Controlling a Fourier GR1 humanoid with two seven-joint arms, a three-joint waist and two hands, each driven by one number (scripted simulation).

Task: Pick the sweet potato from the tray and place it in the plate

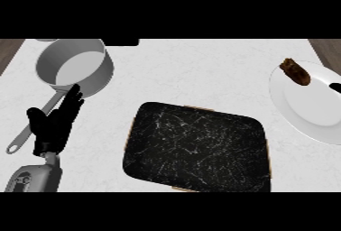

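Fingers (70, 100) of the left hand (52, 128) are straight, point upward and hold nothing. This hand rests well to the left of the plate (313, 117), on the far side of the tray (196, 146). The sweet potato (295, 72) lies on the plate, at the plate's upper left rim, well apart from the left hand.

The right hand (335, 87) shows only as a small black part over the plate, just right of the sweet potato and apart from it. The view's edge cuts off the rest, so whether this hand is open or closed cannot be told. The same edge cuts off the plate's right side.

The sweet potato is a short, dark brown piece, lying tilted with its narrower end toward the plate's upper rim. The plate is white.
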